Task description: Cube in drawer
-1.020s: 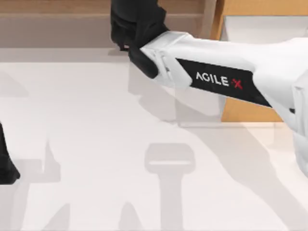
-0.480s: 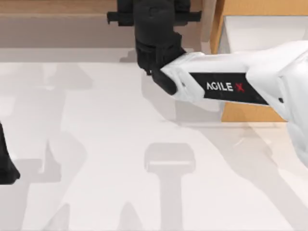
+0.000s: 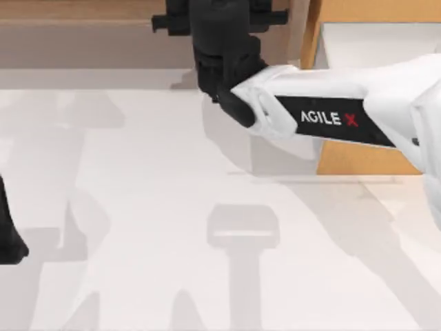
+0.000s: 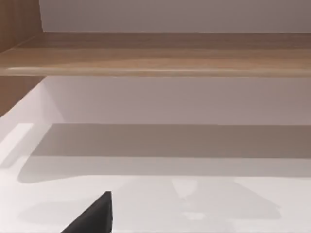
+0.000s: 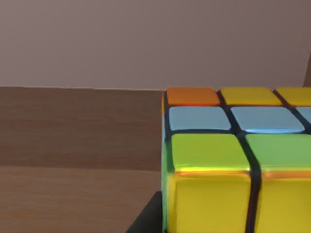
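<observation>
Filling the right wrist view close up, the cube (image 5: 233, 160) shows glossy square tiles in yellow, green, pale blue and orange with dark seams, its faces level and square to the brown wooden shelf (image 5: 77, 145) behind it. Whether the right gripper (image 3: 224, 52) has its fingers closed on the cube I cannot tell. Its white arm reaches across from the right, over the orange-tan drawer (image 3: 351, 158), to the far shelf. The left gripper (image 3: 8, 238) rests at the table's left edge

Bright, even light — soft grey arm shadows spread across the glossy white table (image 3: 138, 207); the cube (image 5: 233, 160) glows crisply.
</observation>
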